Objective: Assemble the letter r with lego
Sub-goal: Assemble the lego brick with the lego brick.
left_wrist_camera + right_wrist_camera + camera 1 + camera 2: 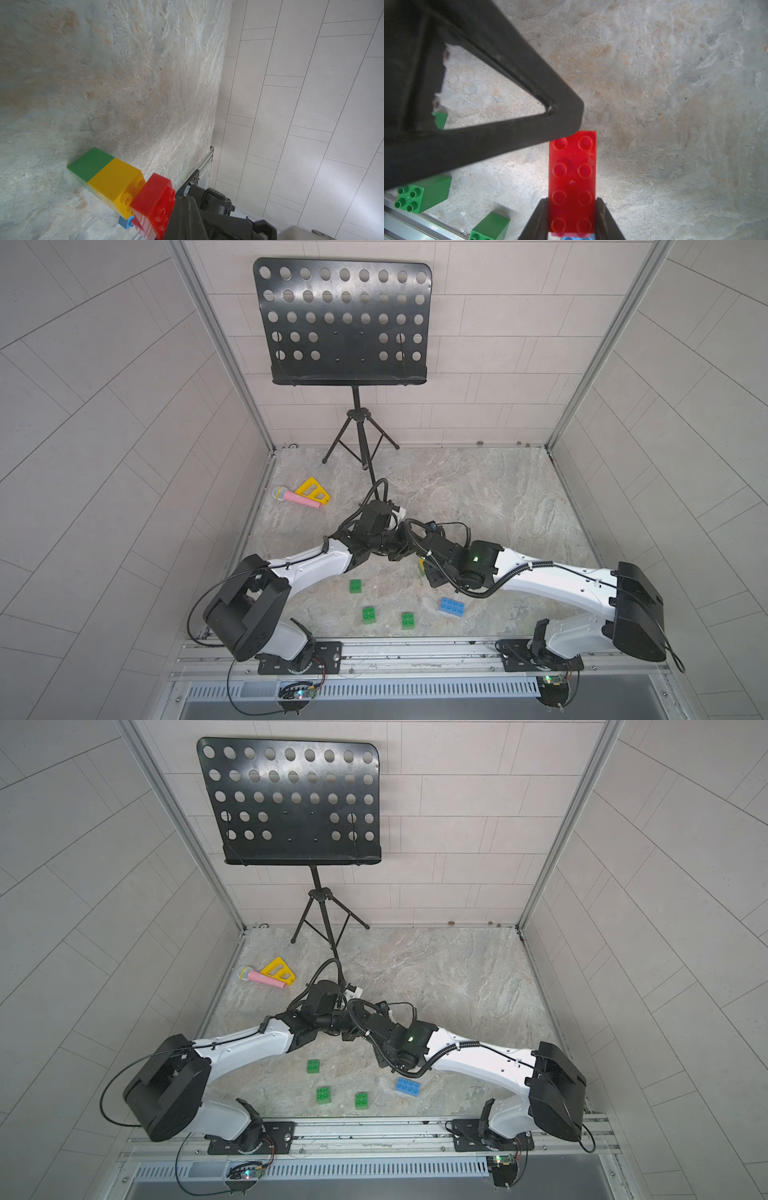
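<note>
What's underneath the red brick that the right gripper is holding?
Edges of a pink brick show just under the red brick, plus a bit of a blue brick. How they join is covered by the red brick and the right gripper.

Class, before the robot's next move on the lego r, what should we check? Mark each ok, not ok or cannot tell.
1. The right gripper clamps the red brick: ok.
2. The left gripper is shut, tip at the red brick's far end: ok.
3. The red brick is seated on the yellow brick: cannot tell.
4. The yellow brick is joined to the green brick: ok.
5. The loose green bricks and blue brick lie apart, unobstructed: ok.
</note>
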`<state>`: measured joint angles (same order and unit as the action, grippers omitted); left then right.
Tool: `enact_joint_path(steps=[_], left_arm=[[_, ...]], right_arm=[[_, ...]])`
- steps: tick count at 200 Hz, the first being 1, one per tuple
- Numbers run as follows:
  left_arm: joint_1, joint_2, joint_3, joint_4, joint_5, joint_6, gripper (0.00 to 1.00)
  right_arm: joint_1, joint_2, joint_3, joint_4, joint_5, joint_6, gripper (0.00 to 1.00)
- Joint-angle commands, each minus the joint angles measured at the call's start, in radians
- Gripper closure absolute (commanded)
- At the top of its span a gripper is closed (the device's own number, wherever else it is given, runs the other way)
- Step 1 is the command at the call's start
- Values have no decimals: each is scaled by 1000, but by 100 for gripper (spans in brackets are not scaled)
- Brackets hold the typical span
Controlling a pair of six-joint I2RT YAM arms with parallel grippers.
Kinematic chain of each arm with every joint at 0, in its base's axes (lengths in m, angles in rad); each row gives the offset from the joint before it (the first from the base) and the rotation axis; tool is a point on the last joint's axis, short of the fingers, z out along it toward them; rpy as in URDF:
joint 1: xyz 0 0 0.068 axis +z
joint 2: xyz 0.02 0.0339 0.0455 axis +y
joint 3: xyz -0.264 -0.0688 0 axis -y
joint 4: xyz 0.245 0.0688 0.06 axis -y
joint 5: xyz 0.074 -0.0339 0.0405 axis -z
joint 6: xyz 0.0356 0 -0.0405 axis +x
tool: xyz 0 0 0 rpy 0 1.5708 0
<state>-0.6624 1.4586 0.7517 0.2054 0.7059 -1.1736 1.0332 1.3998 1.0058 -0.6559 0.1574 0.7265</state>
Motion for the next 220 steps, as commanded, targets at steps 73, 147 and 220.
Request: enact_joint_path(steps=[73, 147, 220], left_arm=[[-10, 13, 34, -24, 0, 26, 100], [-12, 20, 35, -27, 8, 29, 100], [-13, 26, 40, -27, 16, 31, 100]], right_arm=[[-1, 0, -15, 1, 0, 4, 100], [0, 22, -9, 13, -7, -8, 100], [-1, 32, 3, 3, -4, -16, 100]])
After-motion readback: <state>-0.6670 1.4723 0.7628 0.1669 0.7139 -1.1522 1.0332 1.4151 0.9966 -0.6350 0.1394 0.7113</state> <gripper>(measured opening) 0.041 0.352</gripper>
